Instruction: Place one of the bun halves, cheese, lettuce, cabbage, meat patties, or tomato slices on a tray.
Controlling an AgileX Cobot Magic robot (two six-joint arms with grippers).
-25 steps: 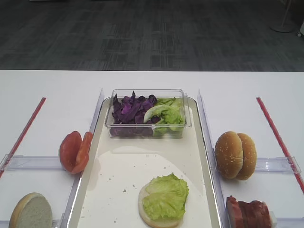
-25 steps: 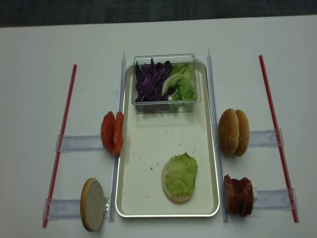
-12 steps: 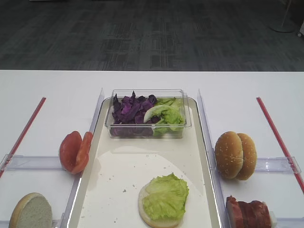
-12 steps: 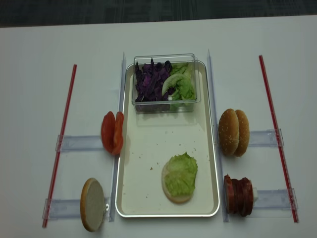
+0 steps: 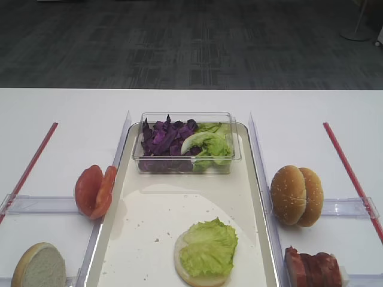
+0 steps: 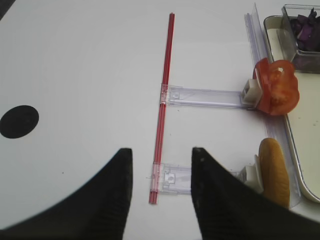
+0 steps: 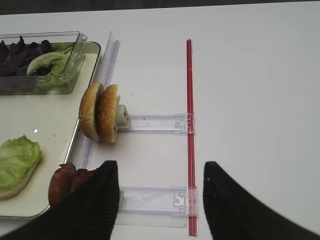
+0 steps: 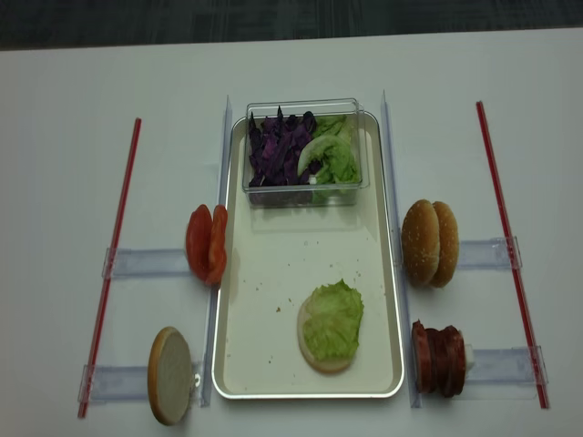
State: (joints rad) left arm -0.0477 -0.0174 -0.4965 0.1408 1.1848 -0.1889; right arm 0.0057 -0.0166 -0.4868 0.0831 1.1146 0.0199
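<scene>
cream tray [image 8: 235, 360] at centre w/ lettuce [image 8: 332, 317] on bun half [image 8: 314, 355]. right gripper [image 7: 157, 200] fingers spread, empty, near meat patties [image 7: 67, 181]. left gripper [image 6: 161, 192] also apart, holding nothing.

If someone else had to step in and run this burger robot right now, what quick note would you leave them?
Left gripper: open, empty, hovering over the table left of the tray.
Right gripper: open, empty, hovering over the table right of the tray.
Done: one bun half lies flat on the tray with a lettuce leaf on it.
Waiting: tomato slices and another bun half on edge left of the tray; two sesame buns and the meat patties on edge to its right; cabbage and more lettuce in the clear tub on the tray's far end.
No cheese in view.
Left: add the next item.
</scene>
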